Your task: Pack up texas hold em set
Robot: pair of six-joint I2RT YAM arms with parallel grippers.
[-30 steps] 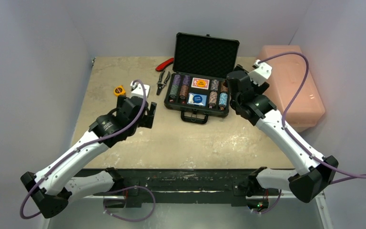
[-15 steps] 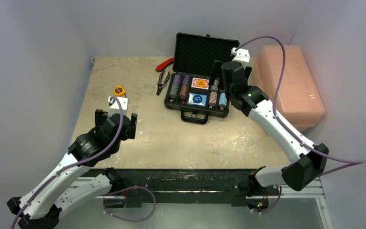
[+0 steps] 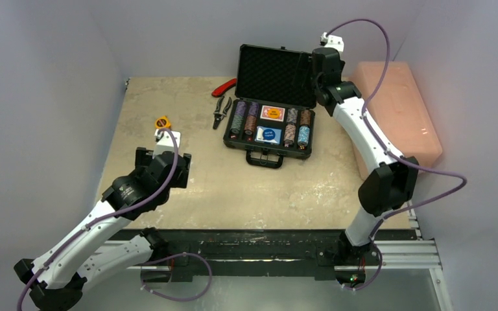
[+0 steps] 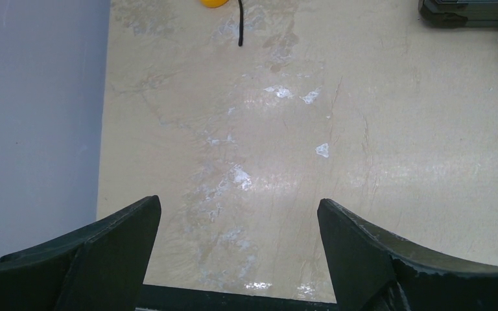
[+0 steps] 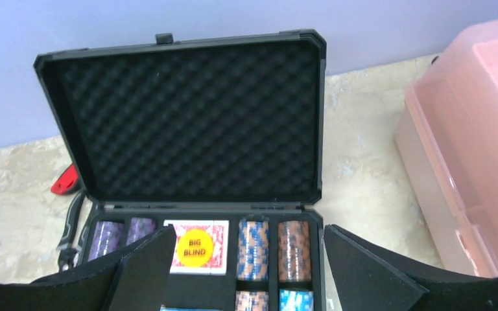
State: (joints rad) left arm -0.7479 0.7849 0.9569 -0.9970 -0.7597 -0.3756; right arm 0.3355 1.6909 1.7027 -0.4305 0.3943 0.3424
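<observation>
Open black briefcase with foam-lined lid on beige tabletop, rows of striped chips inside, pink plastic box to its right, right hand at the lid's right edge, left hand with fingers spread near small yellow tape measure.

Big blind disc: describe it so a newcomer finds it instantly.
Find the open black briefcase at the back of the table. In its tray's middle column, between the chip stacks, a red deck lies nearest the foam lid. The big blind disc sits on it: yellow-orange, lettered BIG BLIND, unlike the blue disc in front.
</observation>
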